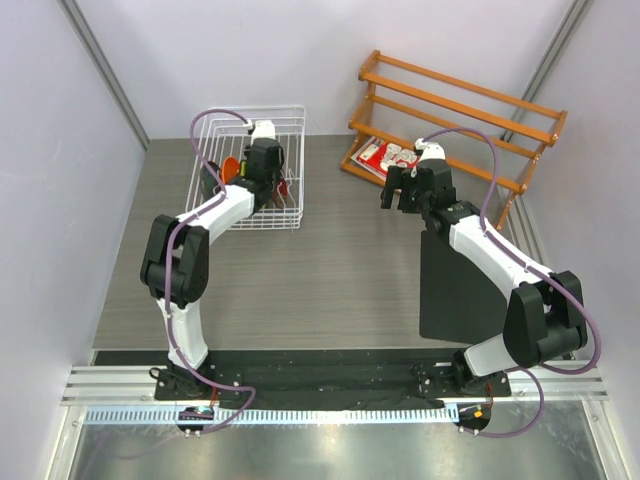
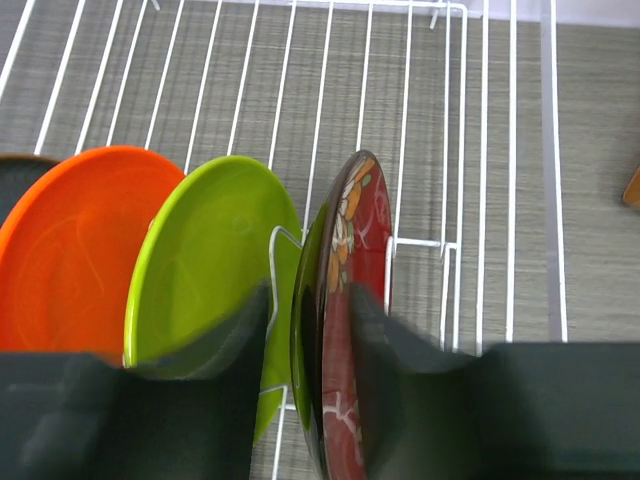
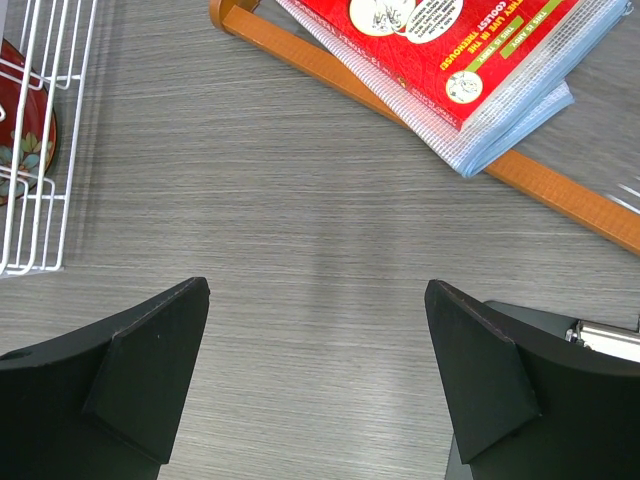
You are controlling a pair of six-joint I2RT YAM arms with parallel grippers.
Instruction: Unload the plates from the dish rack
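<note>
A glossy red round plate with a floral pattern (image 2: 350, 240) stands on edge in the white wire dish rack (image 2: 465, 150), at the right end of a row of upright plates. To its left are a lime green plate (image 2: 215, 260), then an orange plate (image 2: 70, 250), and a dark plate (image 2: 12, 175) that only just shows at the frame edge. The left gripper (image 2: 308, 300) straddles the red plate's rim with its jaws parted. A sliver of gap shows on the left finger's (image 2: 230, 350) side, and the other finger may be touching, though the view is too close to be sure. The rack sits at the far left of the grey wood-grain table (image 3: 300, 180). The right gripper (image 3: 320, 380) hangs over bare tabletop with its jaws spread wide, near an orange wooden slatted shelf (image 3: 560, 195) that holds a red-and-white rectangular pack (image 3: 450, 40).
</note>
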